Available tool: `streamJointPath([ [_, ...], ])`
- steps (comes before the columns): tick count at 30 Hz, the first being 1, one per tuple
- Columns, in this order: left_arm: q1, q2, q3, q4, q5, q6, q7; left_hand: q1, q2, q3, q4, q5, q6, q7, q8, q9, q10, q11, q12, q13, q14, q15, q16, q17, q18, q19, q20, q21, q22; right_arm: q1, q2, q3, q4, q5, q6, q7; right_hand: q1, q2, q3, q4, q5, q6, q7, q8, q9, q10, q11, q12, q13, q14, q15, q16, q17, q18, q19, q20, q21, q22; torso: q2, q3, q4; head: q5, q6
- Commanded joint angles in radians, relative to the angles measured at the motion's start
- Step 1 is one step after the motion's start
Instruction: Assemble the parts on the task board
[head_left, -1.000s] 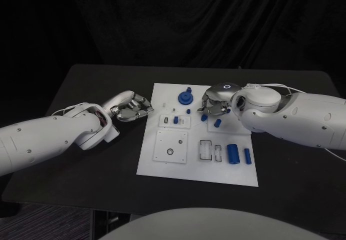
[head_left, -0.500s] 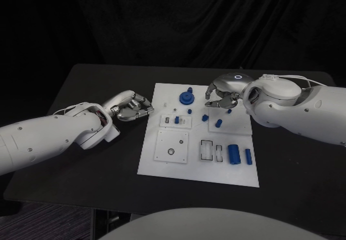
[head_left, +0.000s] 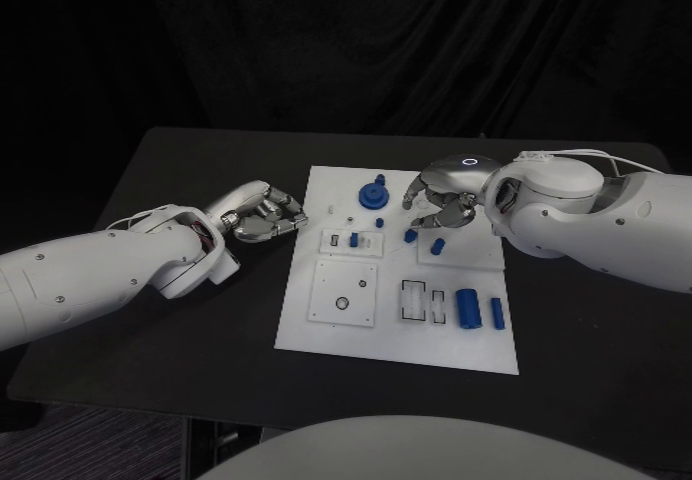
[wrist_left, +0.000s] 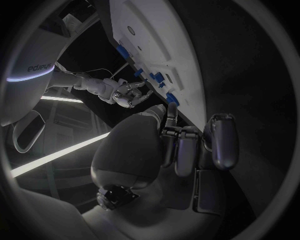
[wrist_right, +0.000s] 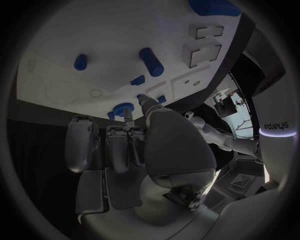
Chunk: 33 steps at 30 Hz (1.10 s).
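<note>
Now, R hand (head_left: 440, 205): over task board (head_left: 332, 330) far end, fingers curled, hold unclear; poised for pegs (head_left: 434, 245).
L hand (head_left: 263, 215): fingers curled, empty; parked just beside board's edge.

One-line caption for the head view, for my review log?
Right hand hovers over the far end of the white task board; left hand rests curled beside its left edge.
</note>
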Motion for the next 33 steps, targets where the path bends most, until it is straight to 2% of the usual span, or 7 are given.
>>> streamJointPath([
  [1, -0.002, 0.003, 0.001, 0.001, 0.011, 0.01, 0.017, 0.012, -0.001, 0.005, 0.002, 0.003, 0.005, -0.001, 0.001, -0.001, 0.028, -0.007, -0.008, 0.205, 0.106, -0.005, 0.003, 0.263, -0.001, -0.008, -0.001, -0.004, 0.185, -0.001, 0.004, 0.0, 0.003, 0.002, 0.077, -0.002, 0.002, -0.012, -0.008, -0.001, -0.012, 0.001, 0.003, -0.007, -0.003, 0.037, 0.005, -0.004, 0.19, 0.092, 0.004, -0.004, 0.235, 0.016, 0.005, 0.006, -0.006, 0.19, 0.001, 0.0004, 0.0008, -0.001, 0.0],
  [6, -0.002, 0.004, 0.001, 0.001, 0.011, 0.012, 0.014, 0.012, -0.001, 0.005, 0.002, 0.003, 0.005, -0.001, 0.001, -0.001, 0.028, -0.007, -0.008, 0.205, 0.106, -0.005, 0.003, 0.263, -0.001, -0.008, -0.001, -0.004, 0.185, -0.007, 0.013, 0.0, -0.001, 0.002, 0.081, -0.013, 0.002, -0.013, -0.013, 0.0, -0.027, 0.003, 0.006, -0.008, -0.006, 0.049, 0.007, 0.004, 0.203, 0.096, 0.005, 0.008, 0.243, 0.012, 0.014, 0.008, 0.016, 0.196, 0.001, 0.0002, 0.0006, 0.0, 0.0],
  [10, -0.003, 0.005, 0.001, 0.0, 0.011, 0.017, 0.011, 0.012, -0.001, 0.005, 0.002, 0.003, 0.005, -0.001, 0.001, -0.001, 0.028, -0.007, -0.008, 0.205, 0.106, -0.005, 0.003, 0.263, -0.001, -0.008, -0.001, -0.004, 0.185, -0.013, 0.022, 0.0, -0.01, -0.003, 0.073, -0.028, -0.01, -0.013, -0.029, 0.011, -0.046, 0.061, 0.007, 0.035, 0.013, 0.077, 0.007, 0.024, 0.231, 0.104, 0.004, 0.033, 0.26, 0.003, 0.034, 0.007, 0.06, 0.209, 0.001, -0.0001, 0.0015, -0.001, 0.0],
  [16, -0.003, 0.007, 0.001, -0.001, 0.011, 0.021, 0.008, 0.013, -0.001, 0.006, 0.002, 0.005, 0.005, -0.001, 0.001, -0.002, 0.027, -0.007, -0.008, 0.205, 0.106, -0.005, 0.003, 0.263, -0.001, -0.008, 0.0, -0.004, 0.185, -0.02, 0.03, 0.0, -0.018, -0.036, 0.063, -0.051, -0.012, -0.014, -0.04, 0.015, -0.069, 0.054, 0.007, 0.054, 0.025, 0.079, 0.008, 0.025, 0.233, 0.103, 0.005, 0.029, 0.257, 0.004, 0.031, 0.008, 0.053, 0.206, 0.001, 0.0004, 0.003, -0.002, 0.0],
  [22, -0.005, 0.009, 0.001, -0.003, 0.011, 0.029, 0.004, 0.014, 0.0, 0.006, 0.003, 0.007, 0.004, 0.0, 0.0, -0.002, 0.027, -0.007, -0.009, 0.204, 0.106, -0.004, 0.003, 0.263, -0.001, -0.008, 0.0, -0.004, 0.185, -0.022, 0.037, 0.0, -0.022, -0.045, 0.066, -0.068, 0.007, -0.006, -0.038, 0.003, -0.059, 0.042, 0.006, 0.077, 0.04, 0.081, 0.006, 0.027, 0.236, 0.104, 0.004, 0.032, 0.259, 0.004, 0.031, 0.006, 0.054, 0.207, 0.001, 0.0009, 0.0, 0.0, 0.0],
  [26, -0.007, 0.011, 0.001, -0.004, 0.011, 0.032, 0.003, 0.014, 0.001, 0.007, 0.004, 0.009, 0.004, 0.0, 0.0, -0.003, 0.026, -0.007, -0.01, 0.204, 0.106, -0.004, 0.003, 0.263, -0.001, -0.008, 0.0, -0.004, 0.185, -0.023, 0.042, 0.0, -0.023, -0.047, 0.077, -0.079, 0.017, 0.001, -0.047, -0.01, -0.045, 0.02, 0.006, 0.14, 0.082, 0.081, 0.006, 0.027, 0.236, 0.103, 0.003, 0.03, 0.258, 0.004, 0.031, 0.005, 0.054, 0.206, 0.0, 0.0005, 0.0012, -0.002, 0.0],
  [33, -0.012, 0.014, 0.001, -0.006, 0.011, 0.037, 0.001, 0.013, 0.002, 0.007, 0.005, 0.01, 0.003, 0.001, 0.0, -0.004, 0.026, -0.006, -0.01, 0.204, 0.106, -0.004, 0.003, 0.263, -0.001, -0.009, 0.0, -0.005, 0.184, -0.026, 0.052, 0.001, -0.03, -0.048, 0.097, -0.087, 0.032, 0.018, -0.057, -0.036, -0.028, -0.05, 0.004, 0.273, 0.166, 0.077, 0.005, 0.025, 0.232, 0.102, 0.002, 0.025, 0.254, 0.007, 0.026, 0.005, 0.044, 0.203, 0.0, 0.0015, 0.0009, -0.002, 0.0],
])
